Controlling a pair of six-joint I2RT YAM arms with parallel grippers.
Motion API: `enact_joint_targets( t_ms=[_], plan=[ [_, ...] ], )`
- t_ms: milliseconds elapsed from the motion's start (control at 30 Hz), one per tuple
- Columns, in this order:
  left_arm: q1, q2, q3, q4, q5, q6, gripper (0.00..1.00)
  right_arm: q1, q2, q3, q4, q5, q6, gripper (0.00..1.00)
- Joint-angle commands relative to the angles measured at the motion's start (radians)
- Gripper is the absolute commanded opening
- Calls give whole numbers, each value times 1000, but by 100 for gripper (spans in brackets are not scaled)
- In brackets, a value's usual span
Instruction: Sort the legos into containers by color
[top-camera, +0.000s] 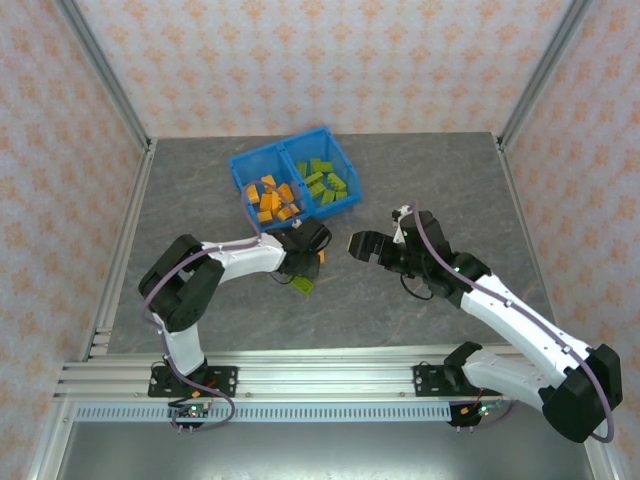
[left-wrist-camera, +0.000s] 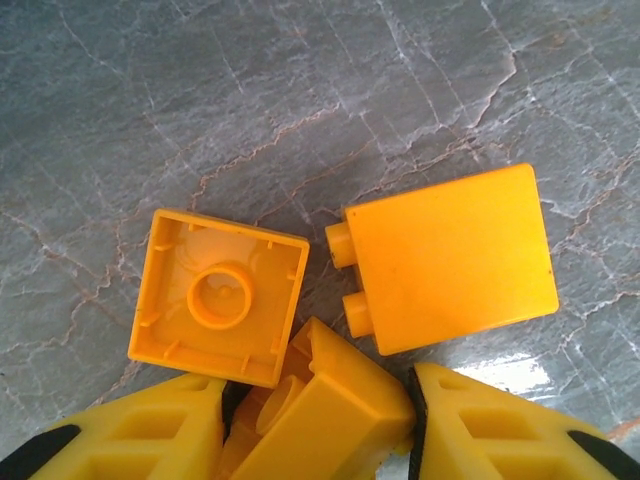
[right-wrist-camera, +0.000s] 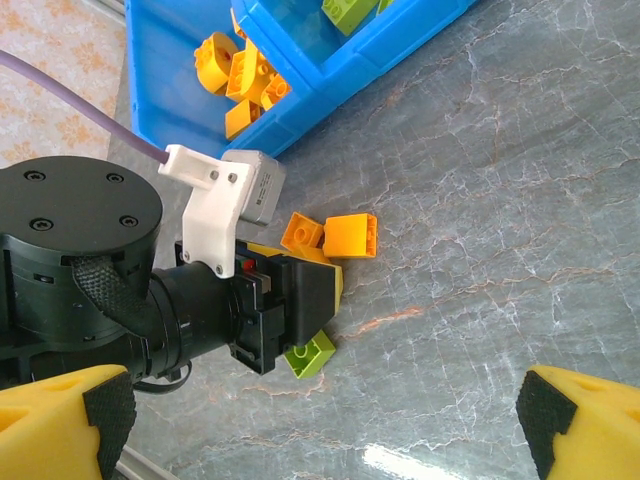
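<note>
Standing by the rig right now. The grey marbled surface (top-camera: 420, 180) is mostly bare apart from the blue bin (top-camera: 237, 165) sitting upper middle of the overhead view. Its left compartment (top-camera: 270, 198) has a pile of orange bricks and its right compartment (top-camera: 325, 180) has the lime green ones, with the dividing wall between them.

What's crowding the spot: just below the bin's near edge, the left gripper (left-wrist-camera: 318, 385) is down low on the surface with loose pieces all around it. In its own wrist view, an upside-down orange lego (left-wrist-camera: 220, 295) lies centre-left and a sideways orange lego (left-wrist-camera: 450, 260) lies centre-right, both just above the fingertips and nearly touching the piece it's working on. A stray green lego (right-wrist-camera: 310, 352) sits tucked right against the lower side of that gripper, partly under it.

The left gripper is clenched on a tilted orange lego (left-wrist-camera: 330, 410), which is wedged between the two yellow fingers at the bottom of the frame, snug on both sides as far as I can see.

The right gripper (top-camera: 355, 243) hangs to the right of all this, near but apart, fingers (right-wrist-camera: 60, 420) spread wide and gripping nothing, looking across at the left arm and the loose bricks.
</note>
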Motion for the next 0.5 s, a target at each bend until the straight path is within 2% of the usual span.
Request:
enact_joint_targets(
  t_ms=[0, 167, 267, 367, 467],
  plan=[
    [8, -73, -9, -13, -9, -10, 32, 10, -31, 18, -28, -10, 4, 99],
    [42, -174, 46, -80, -38, 18, 32, 11, -66, 7, -35, -9, 6, 99],
    [102, -212, 101, -114, -53, 49, 33, 12, -81, 2, -22, -2, 11, 99],
    [174, -209, 180, -134, -66, 88, 33, 15, -80, 3, -14, -4, 13, 99],
    [241, -153, 304, -159, -131, 142, 33, 19, -81, 1, -4, -9, 17, 99]
  ],
)
